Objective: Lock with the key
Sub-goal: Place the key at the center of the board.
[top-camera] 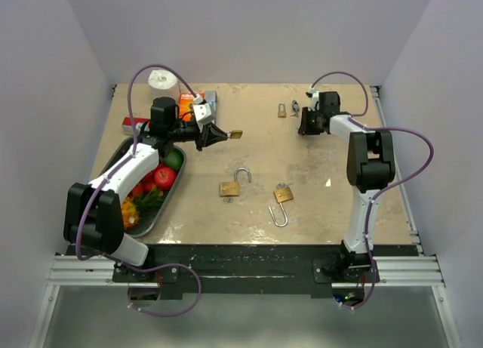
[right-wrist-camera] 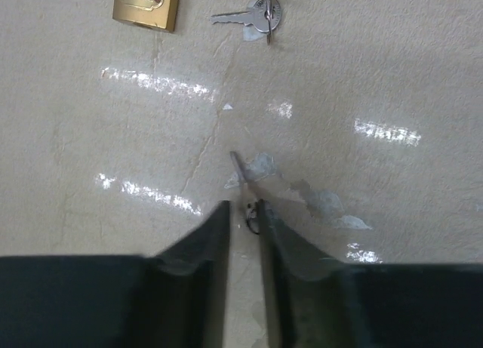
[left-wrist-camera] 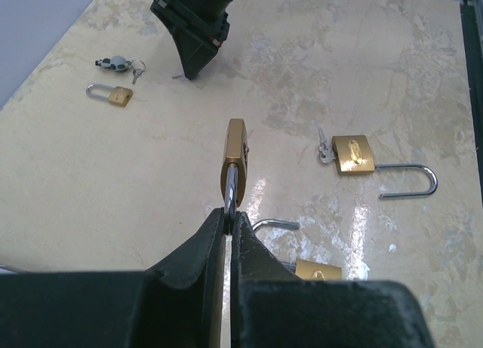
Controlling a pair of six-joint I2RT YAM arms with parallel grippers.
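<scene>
Left hand (left-wrist-camera: pixel 230 217) tight on brass padlock (left-wrist-camera: pixel 235 155).

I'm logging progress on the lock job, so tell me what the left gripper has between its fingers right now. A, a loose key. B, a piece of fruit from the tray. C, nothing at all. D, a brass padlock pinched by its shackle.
D: the left wrist view shows the left gripper closed on the silver shackle of a brass padlock, whose body sticks out past the fingertips.
</scene>
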